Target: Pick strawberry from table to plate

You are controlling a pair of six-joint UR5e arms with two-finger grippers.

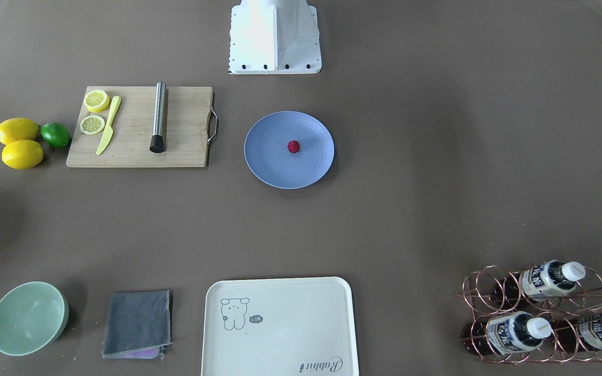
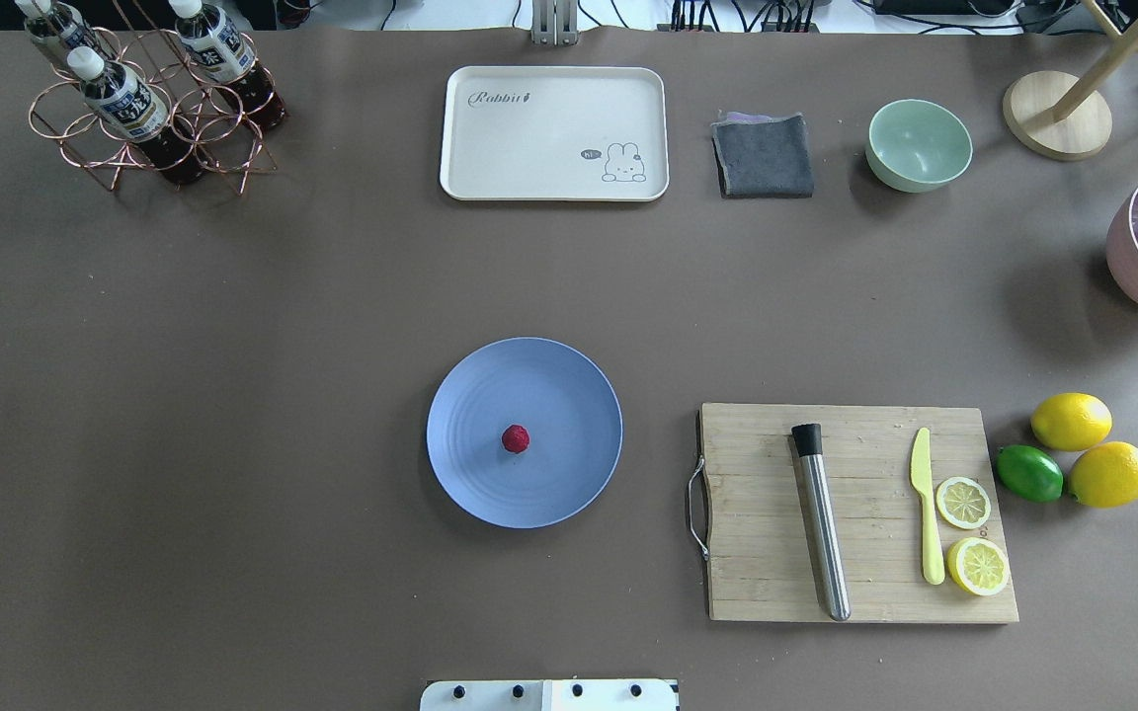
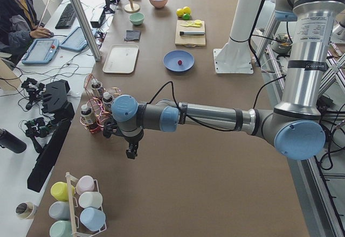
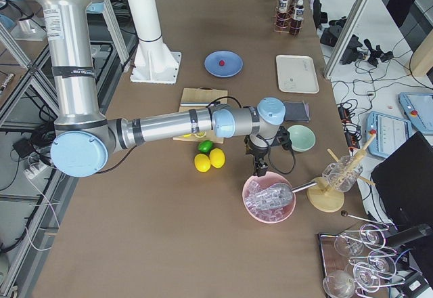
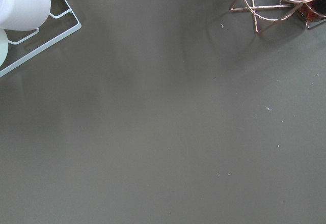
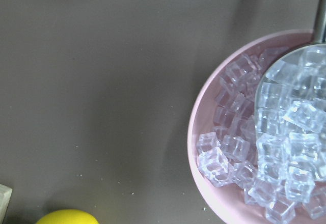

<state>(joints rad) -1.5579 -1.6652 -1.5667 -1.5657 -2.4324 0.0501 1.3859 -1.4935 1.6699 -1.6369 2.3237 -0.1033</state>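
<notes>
The strawberry (image 2: 516,438) lies near the middle of the plate (image 2: 569,385), which sits on the table (image 2: 283,326) beside the cutting board (image 2: 767,464). The left gripper (image 3: 131,152) hangs over bare table just beside the wire bottle rack (image 3: 96,107), well apart from the plate. The right gripper (image 4: 259,169) hangs by the pink bowl of ice (image 4: 269,200). Whether either claw is released or clenched, I cannot tell

We see the strawberry (image 3: 179,62) lying on the plate (image 3: 171,59), near its middle. Well on the near side of the plate, the left hand (image 3: 131,154) hangs above the table (image 3: 215,194), pointing down; we cannot tell whether it is open. Beyond the plate lies a cutting board (image 3: 190,36).
</notes>
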